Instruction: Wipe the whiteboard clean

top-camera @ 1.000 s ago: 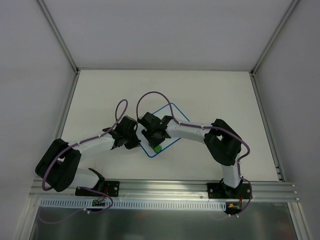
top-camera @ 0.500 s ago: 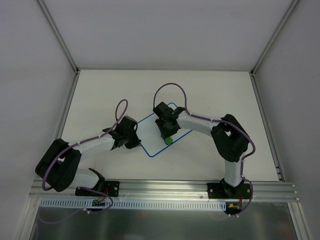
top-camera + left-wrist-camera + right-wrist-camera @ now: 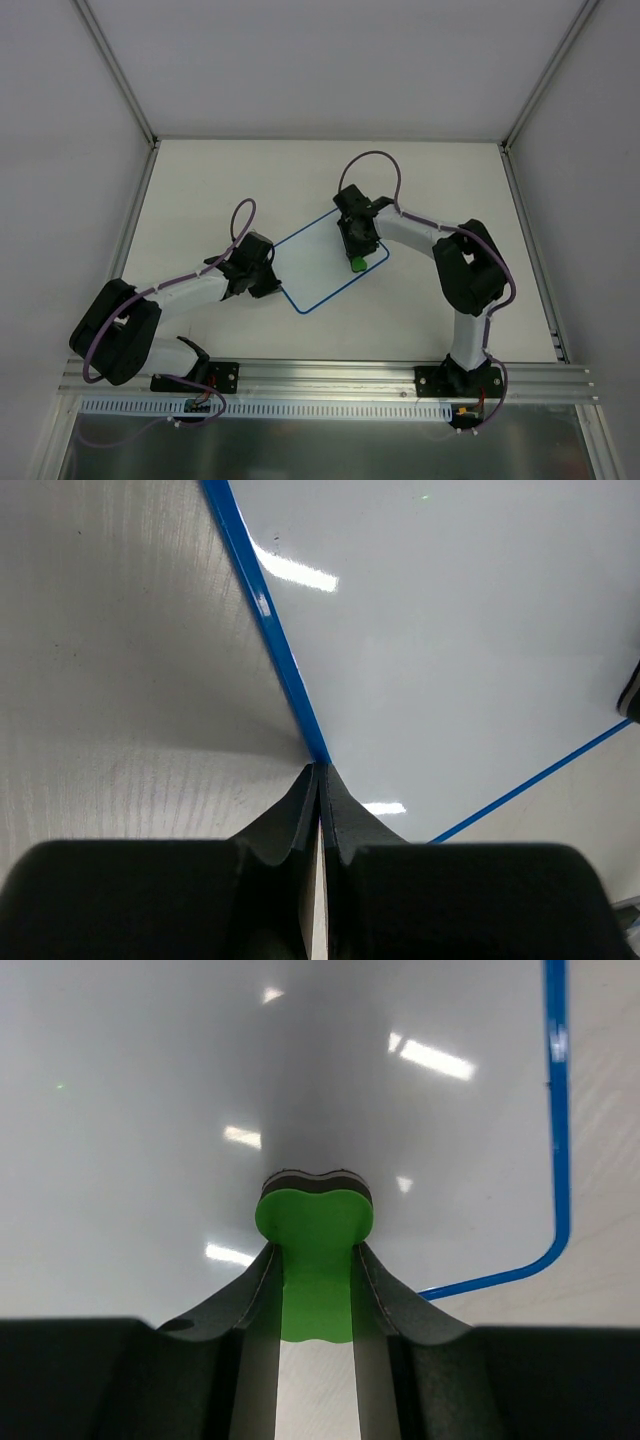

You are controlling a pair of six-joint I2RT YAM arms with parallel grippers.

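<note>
The whiteboard (image 3: 318, 262) lies tilted at mid-table, white with a thin blue border; no drawing shows on it. My right gripper (image 3: 357, 258) is shut on a green eraser (image 3: 314, 1240), whose dark felt rests on the board near its right corner (image 3: 545, 1250). The eraser also shows in the top view (image 3: 357, 264). My left gripper (image 3: 272, 285) is shut, its tips pressed on the board's blue left edge (image 3: 290, 675); in the left wrist view the tips (image 3: 320, 770) meet right at the border. The board surface (image 3: 450, 630) looks blank.
The white table (image 3: 220, 180) is walled by grey panels at the back and sides. An aluminium rail (image 3: 330, 375) with both arm bases runs along the near edge. Purple cables loop above both wrists.
My right gripper has swept the green eraser from the board's near-left part to its right corner. The left gripper has stayed on the board's left edge.
</note>
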